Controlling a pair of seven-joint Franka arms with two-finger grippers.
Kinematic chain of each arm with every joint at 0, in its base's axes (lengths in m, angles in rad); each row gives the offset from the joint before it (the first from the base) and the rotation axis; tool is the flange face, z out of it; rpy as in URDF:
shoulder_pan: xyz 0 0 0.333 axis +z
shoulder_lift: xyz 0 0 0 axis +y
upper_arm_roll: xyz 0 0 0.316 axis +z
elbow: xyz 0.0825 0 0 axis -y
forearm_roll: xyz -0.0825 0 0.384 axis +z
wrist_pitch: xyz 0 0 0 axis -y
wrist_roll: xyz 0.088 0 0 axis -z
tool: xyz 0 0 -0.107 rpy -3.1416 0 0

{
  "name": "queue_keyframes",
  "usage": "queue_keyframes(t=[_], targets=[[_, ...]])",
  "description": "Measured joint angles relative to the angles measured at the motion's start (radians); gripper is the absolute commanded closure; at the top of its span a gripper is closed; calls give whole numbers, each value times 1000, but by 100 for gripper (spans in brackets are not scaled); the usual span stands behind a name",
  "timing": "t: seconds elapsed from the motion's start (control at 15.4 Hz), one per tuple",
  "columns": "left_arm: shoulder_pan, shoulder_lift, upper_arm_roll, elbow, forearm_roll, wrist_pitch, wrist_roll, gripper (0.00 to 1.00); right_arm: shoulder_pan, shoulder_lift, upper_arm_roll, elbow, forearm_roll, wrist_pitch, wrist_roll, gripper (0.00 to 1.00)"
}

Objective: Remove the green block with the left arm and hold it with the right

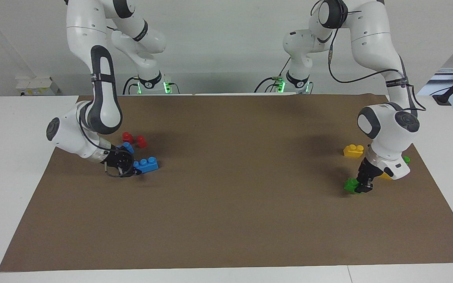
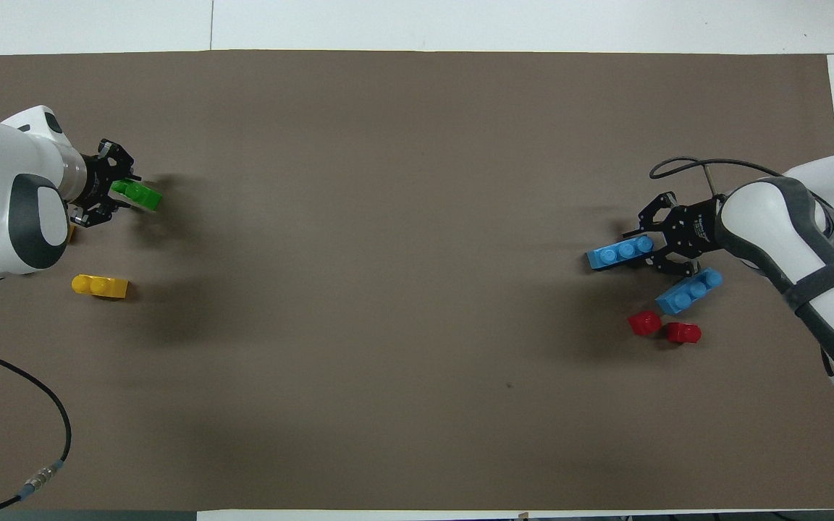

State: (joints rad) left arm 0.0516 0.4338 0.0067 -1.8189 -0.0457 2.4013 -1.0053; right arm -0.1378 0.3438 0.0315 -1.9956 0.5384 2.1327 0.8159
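Note:
The green block [image 1: 350, 185] lies on the brown mat [image 1: 226, 220] at the left arm's end of the table. My left gripper [image 1: 364, 184] is opening at one end of it; the overhead view shows the block [image 2: 143, 195] sticking out of the left gripper [image 2: 119, 192]. No other brick is joined to it. My right gripper [image 1: 131, 169] is low at the right arm's end, opening at the end of a blue three-stud brick [image 1: 147, 164] that lies on the mat. In the overhead view the right gripper [image 2: 654, 247] meets that blue brick [image 2: 618, 254].
A yellow brick [image 1: 353, 150] lies nearer the robots than the green block. Another yellow piece [image 1: 386, 176] and a green bit [image 1: 406, 160] peek from under the left wrist. A second blue brick [image 2: 688, 291] and two red pieces [image 2: 663, 327] lie by the right gripper.

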Motion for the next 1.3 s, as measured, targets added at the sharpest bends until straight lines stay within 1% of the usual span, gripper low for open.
queue_keyframes(t=[0.06, 0.26, 0.39, 0.52, 0.78, 1.04, 1.17, 1.3], targets=[[1, 1, 0, 0, 0, 1, 2, 0, 5, -1, 0, 2, -1, 4, 0, 1], [2, 0, 0, 9, 0, 1, 27, 0, 20, -15, 1, 34, -27, -7, -5, 1], [7, -6, 0, 29, 0, -15, 53, 0, 26, -37, 1, 75, -114, -41, -32, 0], [9, -31, 0, 62, 0, -81, 115, 0, 28, -80, 3, 110, -199, -84, -85, 0], [8, -150, -3, 89, 0, -230, 277, 0, 51, -192, 13, 158, -323, -208, -243, 0], [7, -273, -23, 89, 12, -367, 478, 0, 83, -301, 17, 244, -444, -370, -486, 1], [6, -330, -39, 90, 20, -428, 579, 0, 92, -353, 17, 273, -487, -424, -613, 0], [6, -394, -47, 90, 21, -510, 709, 0, 92, -383, 16, 309, -512, -493, -705, 0]])
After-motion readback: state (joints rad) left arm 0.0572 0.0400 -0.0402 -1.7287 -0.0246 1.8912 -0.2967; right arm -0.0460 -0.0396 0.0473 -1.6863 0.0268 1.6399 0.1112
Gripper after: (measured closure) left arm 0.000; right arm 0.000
